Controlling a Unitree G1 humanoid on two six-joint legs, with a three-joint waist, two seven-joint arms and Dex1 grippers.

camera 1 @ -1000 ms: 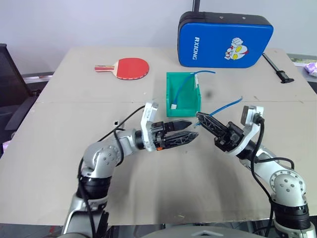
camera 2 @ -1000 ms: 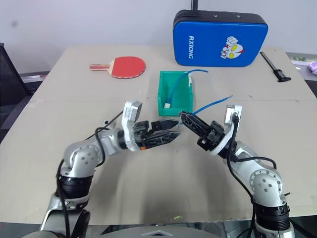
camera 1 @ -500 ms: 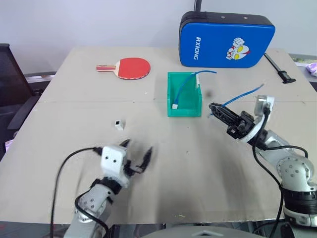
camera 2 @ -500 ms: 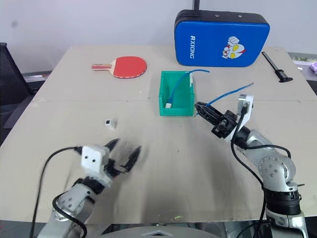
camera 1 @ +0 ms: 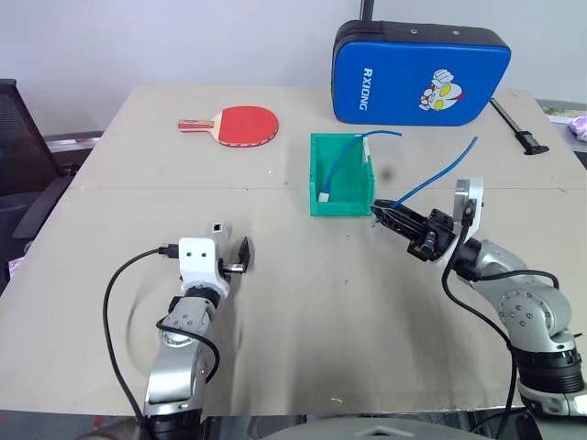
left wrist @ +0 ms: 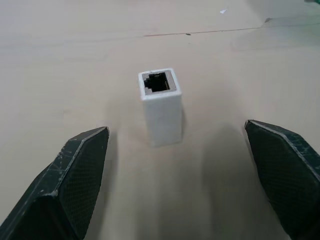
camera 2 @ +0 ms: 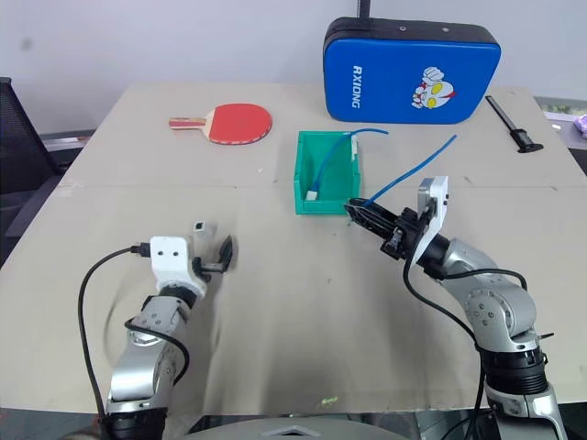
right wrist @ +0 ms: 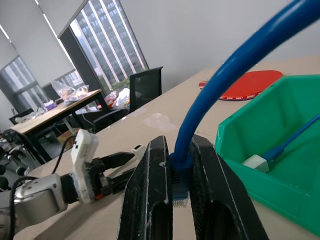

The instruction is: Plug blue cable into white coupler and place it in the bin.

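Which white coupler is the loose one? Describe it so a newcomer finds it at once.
Start at the small green plastic bin mid-table, then look across the bare tabletop toward the robot's left. The tiny white plastic coupler stands upright there alone, dark socket facing up, between the open left gripper's black fingers. The other white block lies inside the bin, on a blue cord.

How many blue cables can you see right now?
2: the blue cable clamped in the right gripper, and a second blue cable lying in the bin, its end sticking over the rim.

Blue cable, white coupler, green bin.
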